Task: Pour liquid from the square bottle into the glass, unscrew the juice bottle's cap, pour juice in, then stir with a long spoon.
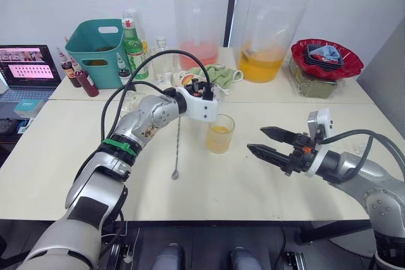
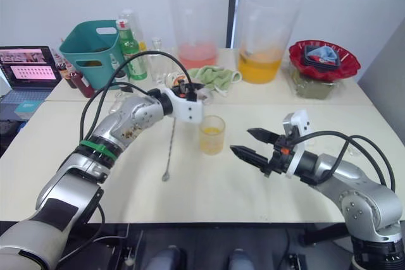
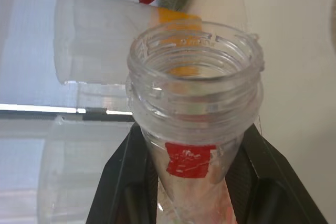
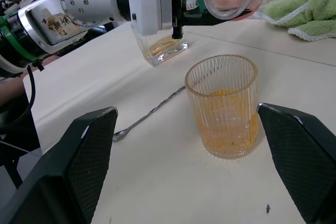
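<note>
Counted around the one glass [image 1: 219, 134] on the bench [image 1: 266, 175]: one long spoon [image 1: 176, 150] lies just beside it, toward the left arm. Two huge clear beakers [image 1: 264, 36] stand well behind it, one with pink liquid, one with orange. One red bowl [image 1: 326, 59] sits behind it toward the right arm, one teal bin [image 1: 97, 45] behind it toward the left. One green cloth [image 1: 221, 75] lies behind it. One juice bottle [image 3: 195, 124], uncapped, sits above it. One square bottle [image 4: 159, 47] stands near it. Two claws.

left hand [image 1: 204, 91] clamped, right hand [image 1: 268, 143] spread
</note>
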{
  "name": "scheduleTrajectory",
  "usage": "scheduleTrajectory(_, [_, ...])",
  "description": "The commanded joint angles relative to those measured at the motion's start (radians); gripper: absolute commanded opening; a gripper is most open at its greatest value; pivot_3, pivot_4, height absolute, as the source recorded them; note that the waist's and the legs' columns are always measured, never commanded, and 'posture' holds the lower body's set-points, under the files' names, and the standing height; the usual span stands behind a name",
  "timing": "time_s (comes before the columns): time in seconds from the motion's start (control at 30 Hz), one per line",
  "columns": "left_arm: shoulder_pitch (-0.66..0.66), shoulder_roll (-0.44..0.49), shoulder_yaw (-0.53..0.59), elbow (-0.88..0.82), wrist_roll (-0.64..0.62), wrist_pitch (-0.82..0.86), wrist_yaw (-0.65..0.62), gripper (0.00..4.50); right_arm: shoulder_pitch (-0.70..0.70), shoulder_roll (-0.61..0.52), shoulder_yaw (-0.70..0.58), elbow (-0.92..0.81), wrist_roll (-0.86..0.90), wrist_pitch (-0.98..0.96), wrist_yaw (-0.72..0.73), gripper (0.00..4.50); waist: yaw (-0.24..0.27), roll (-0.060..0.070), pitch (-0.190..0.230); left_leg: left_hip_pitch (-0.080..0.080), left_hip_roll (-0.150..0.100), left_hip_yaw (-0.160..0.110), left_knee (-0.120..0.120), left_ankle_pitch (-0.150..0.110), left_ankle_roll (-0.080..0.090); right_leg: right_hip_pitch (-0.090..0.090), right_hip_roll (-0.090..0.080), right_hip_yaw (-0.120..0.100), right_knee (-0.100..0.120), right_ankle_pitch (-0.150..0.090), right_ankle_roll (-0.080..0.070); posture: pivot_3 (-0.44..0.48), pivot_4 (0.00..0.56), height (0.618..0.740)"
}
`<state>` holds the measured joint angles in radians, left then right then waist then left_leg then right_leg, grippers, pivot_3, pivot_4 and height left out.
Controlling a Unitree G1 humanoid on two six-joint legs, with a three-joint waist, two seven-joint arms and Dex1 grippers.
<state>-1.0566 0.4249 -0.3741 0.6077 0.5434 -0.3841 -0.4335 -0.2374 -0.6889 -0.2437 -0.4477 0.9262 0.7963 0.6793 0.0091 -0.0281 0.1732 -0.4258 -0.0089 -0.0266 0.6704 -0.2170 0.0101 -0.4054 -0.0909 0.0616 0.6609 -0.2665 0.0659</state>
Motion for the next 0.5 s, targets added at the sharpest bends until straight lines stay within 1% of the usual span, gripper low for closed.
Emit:
scheduleTrajectory(0.03, [-0.007, -0.012, 0.077, -0.11, -0.11, 0.055, -0.044, 1.26, -0.034, -0.017, -0.006, 0.004, 0.004, -0.011, 0.026, 4.49, 0.0, 0.0, 0.0, 0.0, 0.0, 0.0, 0.0, 0.0, 0.0, 0.0, 0.0, 0.0, 0.0, 0.0, 0.0, 0.0, 0.15, 0.74])
scheduleTrajectory(0.07, [-0.001, -0.004, 0.078, -0.134, -0.11, 0.049, -0.048, 1.26, -0.042, -0.019, -0.002, 0.013, 0.003, -0.008, 0.031, 4.49, -0.001, 0.0, 0.0, 0.0, 0.0, 0.0, 0.0, 0.0, 0.0, 0.0, 0.0, 0.0, 0.0, 0.0, 0.0, 0.0, 0.15, 0.74])
scheduleTrajectory(0.17, [0.036, -0.026, 0.144, -0.225, -0.228, 0.173, -0.109, 1.26, -0.07, -0.03, 0.01, 0.042, -0.007, -0.006, 0.053, 4.49, -0.004, 0.0, 0.0, 0.0, 0.0, 0.0, 0.0, 0.0, 0.0, 0.0, 0.0, 0.0, 0.001, 0.0, 0.0, 0.0, 0.15, 0.74])
scheduleTrajectory(0.3, [0.062, -0.034, 0.209, -0.318, -0.315, 0.324, -0.144, 1.26, -0.1, -0.045, 0.016, 0.075, -0.018, -0.014, 0.08, 4.49, -0.007, 0.0, 0.0, 0.0, 0.0, -0.001, 0.001, 0.0, 0.0, 0.0, 0.0, 0.0, 0.001, 0.0, 0.0, 0.0, 0.15, 0.74])
scheduleTrajectory(0.37, [0.068, -0.042, 0.25, -0.372, -0.366, 0.436, -0.153, 1.26, -0.117, -0.052, 0.017, 0.093, -0.026, -0.022, 0.101, 4.49, -0.009, 0.0, 0.0, 0.0, 0.0, -0.001, 0.001, 0.0, 0.0, 0.0, 0.0, 0.0, 0.001, 0.0, 0.0, 0.0, 0.15, 0.74])
scheduleTrajectory(0.47, [0.084, -0.055, 0.33, -0.522, -0.466, 0.675, -0.16, 1.26, -0.16, -0.068, 0.01, 0.141, -0.02, -0.004, 0.133, 4.49, -0.011, 0.0, 0.0, 0.0, 0.0, -0.001, 0.003, 0.0, 0.0, 0.0, 0.001, 0.0, 0.002, 0.0, 0.0, 0.0, 0.15, 0.74])
scheduleTrajectory(0.5, [0.095, -0.073, 0.38, -0.582, -0.535, 0.778, -0.153, 1.26, -0.179, -0.073, 0.006, 0.161, -0.009, 0.011, 0.144, 4.49, -0.013, 0.0, 0.0, 0.0, 0.0, -0.001, 0.004, 0.0, 0.0, 0.0, 0.001, 0.0, 0.002, 0.0, 0.0, 0.0, 0.15, 0.74])
